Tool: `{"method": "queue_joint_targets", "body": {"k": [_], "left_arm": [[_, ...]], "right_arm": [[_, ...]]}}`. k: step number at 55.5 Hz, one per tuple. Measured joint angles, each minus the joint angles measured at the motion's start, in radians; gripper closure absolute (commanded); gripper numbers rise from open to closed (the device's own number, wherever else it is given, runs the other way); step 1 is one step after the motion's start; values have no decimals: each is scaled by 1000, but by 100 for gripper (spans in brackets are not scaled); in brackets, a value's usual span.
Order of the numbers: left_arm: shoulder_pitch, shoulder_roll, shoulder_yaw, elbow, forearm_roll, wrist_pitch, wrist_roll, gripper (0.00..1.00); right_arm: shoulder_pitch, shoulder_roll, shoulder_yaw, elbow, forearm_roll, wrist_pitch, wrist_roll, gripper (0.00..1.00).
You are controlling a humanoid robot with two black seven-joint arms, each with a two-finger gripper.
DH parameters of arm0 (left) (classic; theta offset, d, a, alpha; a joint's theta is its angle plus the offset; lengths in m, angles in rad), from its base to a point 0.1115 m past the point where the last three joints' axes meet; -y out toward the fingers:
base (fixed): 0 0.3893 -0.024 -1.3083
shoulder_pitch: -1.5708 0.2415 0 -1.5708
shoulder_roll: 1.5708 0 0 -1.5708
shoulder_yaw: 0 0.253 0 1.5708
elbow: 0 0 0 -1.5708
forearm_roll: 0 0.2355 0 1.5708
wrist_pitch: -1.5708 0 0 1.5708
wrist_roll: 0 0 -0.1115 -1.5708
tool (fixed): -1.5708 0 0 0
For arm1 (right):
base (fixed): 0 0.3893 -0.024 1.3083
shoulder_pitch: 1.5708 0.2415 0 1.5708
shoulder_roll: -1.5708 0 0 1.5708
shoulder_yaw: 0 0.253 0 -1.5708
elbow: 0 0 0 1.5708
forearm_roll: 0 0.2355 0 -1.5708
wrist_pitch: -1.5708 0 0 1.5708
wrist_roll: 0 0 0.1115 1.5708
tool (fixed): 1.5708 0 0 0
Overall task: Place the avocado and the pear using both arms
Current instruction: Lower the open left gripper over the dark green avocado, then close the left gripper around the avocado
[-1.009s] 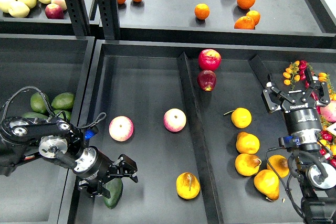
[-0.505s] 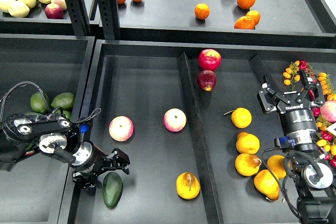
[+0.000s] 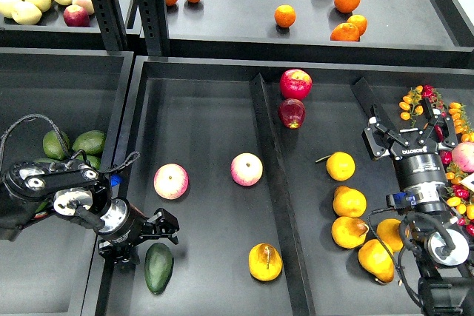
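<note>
A: Avocado [image 3: 158, 268] lies loose on the dark floor of the middle tray [image 3: 200, 116], near its front left corner, long axis running up and down the view.

B: And the left gripper [image 3: 157, 228]?

A: Just above and a little left of the avocado's upper end, very close, not holding it. Its fingers are spread, nothing between them.

B: Pear?

A: The pear [image 3: 264, 262], yellow-orange with a brownish-red blotch, sits in the same tray, toward the front right, just beside the divider [image 3: 270, 175]. It is well apart from both grippers.

B: Right gripper?

A: The right gripper [image 3: 406, 129] is over the right-hand compartment, fingers parted and empty, beside the bunch of small red and orange fruit [image 3: 433, 109]. Plain yellow pears [image 3: 349, 201] lie in front of it, near the arm.

B: Anything else in the middle tray?

A: Two pink-yellow apples [image 3: 171, 181] behind the avocado and pear, well clear of both. More green avocados [image 3: 89, 141] are in the left bin, behind the left arm
</note>
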Motion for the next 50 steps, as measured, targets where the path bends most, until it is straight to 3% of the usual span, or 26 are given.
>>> {"method": "queue_joint_targets", "body": {"k": [50], "left_arm": [[4,-50,21,40,21,0,0,2]], "right_arm": [[4,4,5,2,0,0,0,0]]}}
